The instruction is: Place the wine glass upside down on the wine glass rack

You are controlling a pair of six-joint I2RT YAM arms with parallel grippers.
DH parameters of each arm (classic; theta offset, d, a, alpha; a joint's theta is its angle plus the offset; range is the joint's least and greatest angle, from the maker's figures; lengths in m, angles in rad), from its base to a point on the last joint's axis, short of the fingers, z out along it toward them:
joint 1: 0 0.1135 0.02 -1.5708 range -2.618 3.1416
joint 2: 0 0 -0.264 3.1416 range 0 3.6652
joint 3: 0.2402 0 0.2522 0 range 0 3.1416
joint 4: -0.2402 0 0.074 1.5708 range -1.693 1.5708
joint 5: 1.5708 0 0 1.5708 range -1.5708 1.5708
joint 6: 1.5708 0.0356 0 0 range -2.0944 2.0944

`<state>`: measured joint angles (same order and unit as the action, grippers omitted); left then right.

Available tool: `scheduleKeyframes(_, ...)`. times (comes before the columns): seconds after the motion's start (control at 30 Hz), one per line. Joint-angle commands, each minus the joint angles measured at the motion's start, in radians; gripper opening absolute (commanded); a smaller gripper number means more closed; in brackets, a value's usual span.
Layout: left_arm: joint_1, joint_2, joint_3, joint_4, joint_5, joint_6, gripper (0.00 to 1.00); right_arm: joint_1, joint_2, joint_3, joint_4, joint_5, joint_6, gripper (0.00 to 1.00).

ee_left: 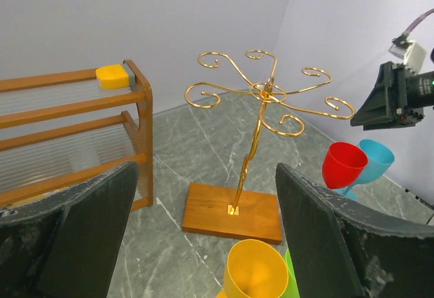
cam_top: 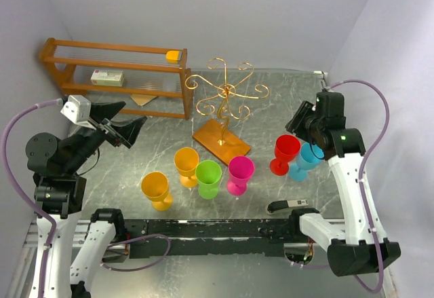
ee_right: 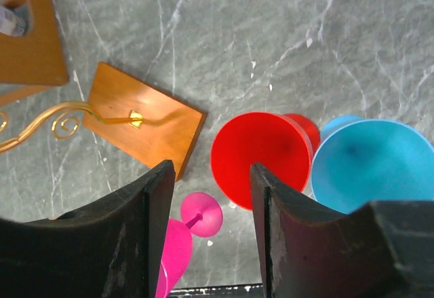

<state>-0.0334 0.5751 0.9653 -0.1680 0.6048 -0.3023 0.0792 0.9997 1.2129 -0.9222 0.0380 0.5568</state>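
While the right claw hangs over the table with its two fingers apart and nothing between them, we see the red wine glass standing upright just past its right finger. Through the gap we see bare table, part of the red glass and the foot of the magenta glass.

Reading the top view as a clock face with the arm bases at 6, the wine glass rack stands a little toward 12 from the middle. Its gold wire arms curl out from a central post, and its wooden base lies flat on the table. No glass hangs on it.

The red wine glass sits at 3 o'clock from that base. A blue glass is right beside the red one, again at 3 o'clock. The magenta glass is at 5 o'clock from the base, a green glass at 6 to 7, and two orange glasses, the nearer and the farther, lie out toward 8. All of them stand upright, mouths up.

The left claw is at 9 o'clock from the rack, raised, spread wide and empty, and it faces the rack. A brown wooden shelf unit stands at 10 o'clock, with a small yellow block on its top rail.
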Motion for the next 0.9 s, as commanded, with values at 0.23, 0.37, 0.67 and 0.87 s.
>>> scheduleKeyframes(0.23, 0.004, 0.013, 0.026, 0.021, -0.003, 0.025, 0.93, 0.019, 0.166, -0.057, 0.070, -0.105, -0.026, 0.41)
scheduleKeyframes(0.37, 0.004, 0.017, 0.038, 0.013, -0.014, 0.034, 0.93, 0.072, 0.236, -0.047, 0.039, 0.023, 0.003, 0.39)
scheduleKeyframes(0.67, 0.004, 0.030, 0.034, 0.023, -0.013, 0.033, 0.93, 0.108, 0.270, -0.093, 0.063, 0.098, 0.041, 0.36)
scheduleKeyframes(0.87, 0.004, 0.047, 0.064, 0.007, 0.011, 0.045, 0.93, 0.119, 0.277, -0.104, 0.098, 0.113, 0.065, 0.26)
